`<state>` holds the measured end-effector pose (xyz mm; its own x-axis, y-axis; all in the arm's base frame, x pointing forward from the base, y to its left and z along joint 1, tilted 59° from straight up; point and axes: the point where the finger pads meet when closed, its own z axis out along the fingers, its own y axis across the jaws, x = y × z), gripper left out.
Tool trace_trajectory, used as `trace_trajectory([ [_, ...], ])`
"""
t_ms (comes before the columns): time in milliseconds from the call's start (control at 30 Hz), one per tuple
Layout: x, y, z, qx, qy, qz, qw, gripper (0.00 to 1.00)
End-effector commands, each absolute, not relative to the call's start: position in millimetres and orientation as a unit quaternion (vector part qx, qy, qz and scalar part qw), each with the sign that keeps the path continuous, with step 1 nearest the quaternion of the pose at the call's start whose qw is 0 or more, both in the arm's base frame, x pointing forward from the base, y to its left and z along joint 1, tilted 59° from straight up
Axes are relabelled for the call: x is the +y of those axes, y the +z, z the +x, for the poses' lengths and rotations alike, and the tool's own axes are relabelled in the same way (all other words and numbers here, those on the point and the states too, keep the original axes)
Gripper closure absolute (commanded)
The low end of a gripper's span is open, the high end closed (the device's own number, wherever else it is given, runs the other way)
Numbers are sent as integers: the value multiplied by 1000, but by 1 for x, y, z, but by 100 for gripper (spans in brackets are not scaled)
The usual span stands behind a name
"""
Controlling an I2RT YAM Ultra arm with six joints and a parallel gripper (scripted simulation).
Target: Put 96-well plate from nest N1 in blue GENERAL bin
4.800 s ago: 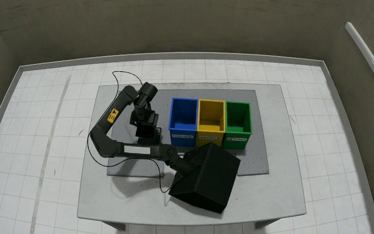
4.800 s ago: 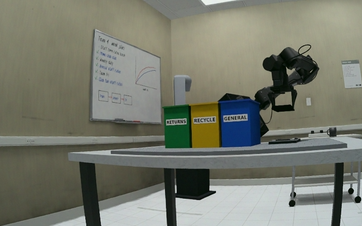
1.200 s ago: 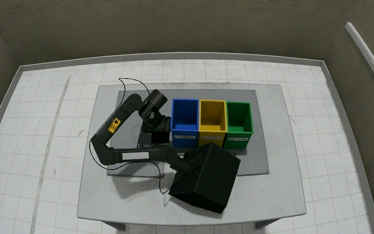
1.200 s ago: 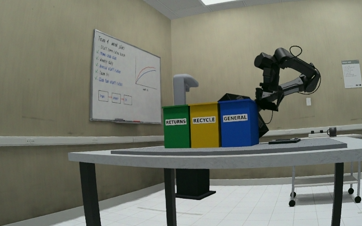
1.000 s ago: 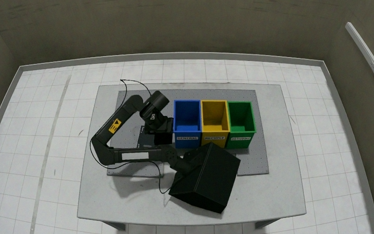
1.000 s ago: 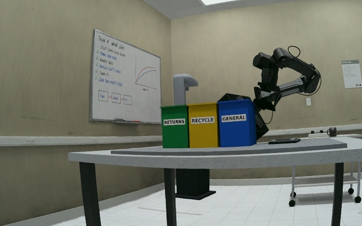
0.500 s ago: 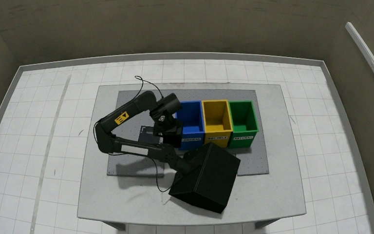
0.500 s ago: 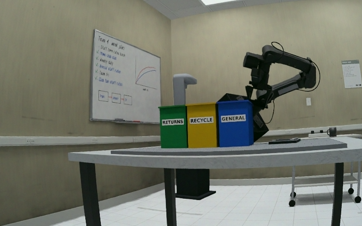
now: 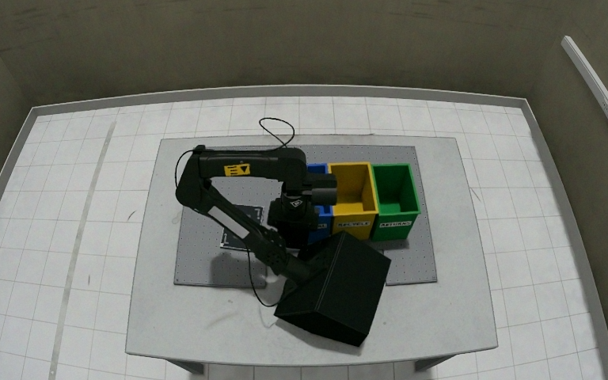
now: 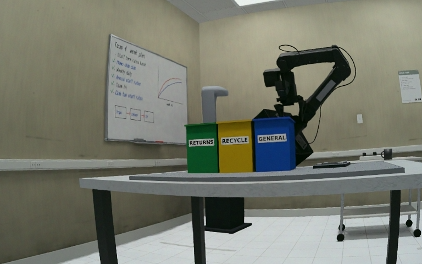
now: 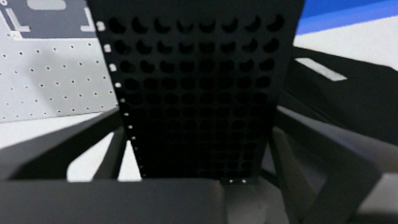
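My gripper (image 9: 294, 216) (image 10: 281, 104) (image 11: 198, 112) is shut on the black 96-well plate (image 9: 293, 233) (image 10: 280, 111) (image 11: 196, 84). The plate hangs on edge from the fingers, with its rows of wells facing the wrist camera. It is held just above the near end of the blue bin (image 9: 317, 168) (image 10: 273, 153) (image 11: 346, 11) labelled GENERAL. The arm hides most of that bin in the top view. The plate nest N1 (image 9: 256, 216) (image 10: 331, 164) (image 11: 56, 21) lies flat on the mat to the left of the bins.
The yellow RECYCLE bin (image 9: 370, 188) (image 10: 235, 157) and the green RETURNS bin (image 9: 412, 188) (image 10: 202, 158) stand upright beside the blue one. The black base box (image 9: 340, 286) sits in front of the bins. The grey perforated mat (image 9: 203, 264) (image 10: 370, 171) covers the table's middle.
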<state>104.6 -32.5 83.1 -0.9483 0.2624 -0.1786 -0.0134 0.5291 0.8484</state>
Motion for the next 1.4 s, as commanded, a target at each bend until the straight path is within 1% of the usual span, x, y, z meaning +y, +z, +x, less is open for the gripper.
trace_trajectory([
  [0, -54, 70, 98, 875, 456, 45, 159, 100],
  [167, -62, 60, 92, 875, 456, 45, 159, 100],
  [467, -63, 62, 93, 882, 441, 41, 162, 100],
  [1367, -63, 62, 93, 882, 441, 41, 162, 100],
])
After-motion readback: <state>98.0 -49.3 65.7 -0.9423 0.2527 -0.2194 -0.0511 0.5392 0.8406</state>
